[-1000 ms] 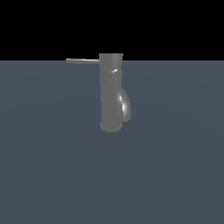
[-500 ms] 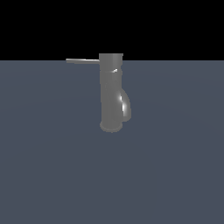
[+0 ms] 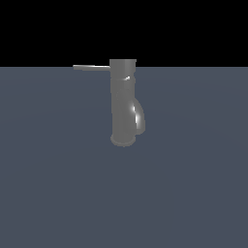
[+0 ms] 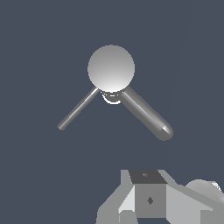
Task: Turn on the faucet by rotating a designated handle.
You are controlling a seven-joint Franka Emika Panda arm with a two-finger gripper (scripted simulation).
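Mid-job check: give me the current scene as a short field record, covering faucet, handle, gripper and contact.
faucet: dark grey upright cylinder on a round base, standing on the flat grey floor
spout: short curved bulge on the side toward the exterior view's right
handle: thin straight rod projecting horizontally from the cylinder's top toward the exterior view's left
gripper: absent from the exterior view; its grey finger parts and part of its white body show at the wrist view's bottom edge
jaw state: cannot tell
contact with handle: none visible
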